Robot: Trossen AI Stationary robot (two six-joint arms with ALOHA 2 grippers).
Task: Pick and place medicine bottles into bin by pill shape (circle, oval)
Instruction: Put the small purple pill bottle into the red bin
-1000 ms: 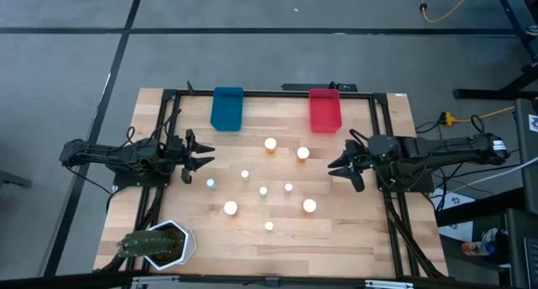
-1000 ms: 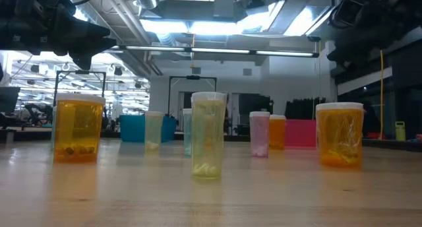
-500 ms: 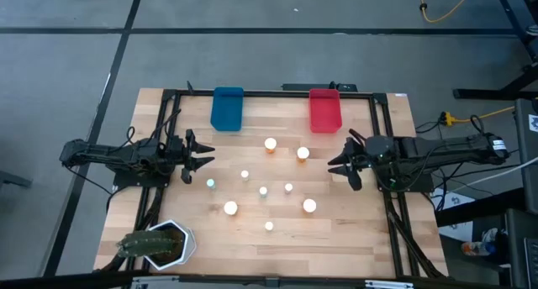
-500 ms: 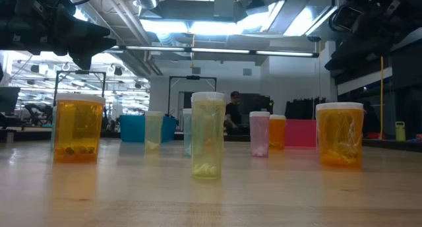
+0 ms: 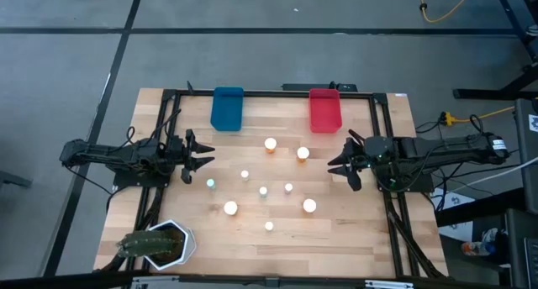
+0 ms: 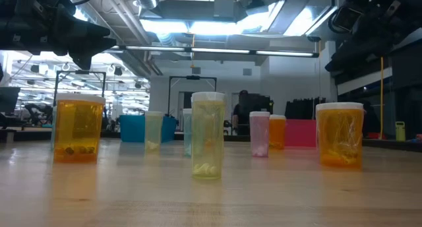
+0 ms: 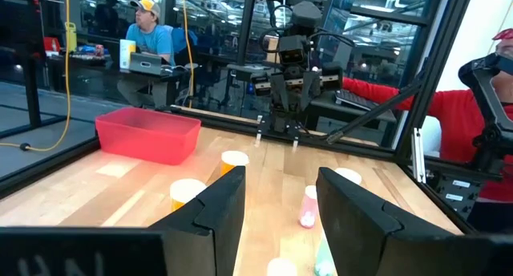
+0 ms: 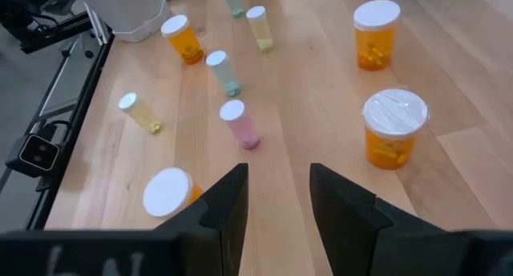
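Note:
Several medicine bottles with white caps stand upright on the wooden table [image 5: 353,239]: two amber ones at the far middle [image 5: 271,144] [image 5: 303,153], small pale ones in the middle [image 5: 263,191], amber ones nearer [image 5: 230,208] [image 5: 309,206]. The right wrist view shows a pink bottle [image 8: 239,123] and an amber bottle [image 8: 392,128]. My left gripper [image 5: 206,160] is open and empty at the table's left. My right gripper [image 5: 336,166] is open and empty at the right, above the table.
A blue bin [image 5: 227,108] and a red bin [image 5: 324,110] stand at the table's far edge. A green plant in a white pot [image 5: 160,244] stands at the near left corner. People show in the room beyond the table [image 7: 148,35].
My right gripper has barely moved. A person has walked through the room behind the table. The bottles have stayed in place.

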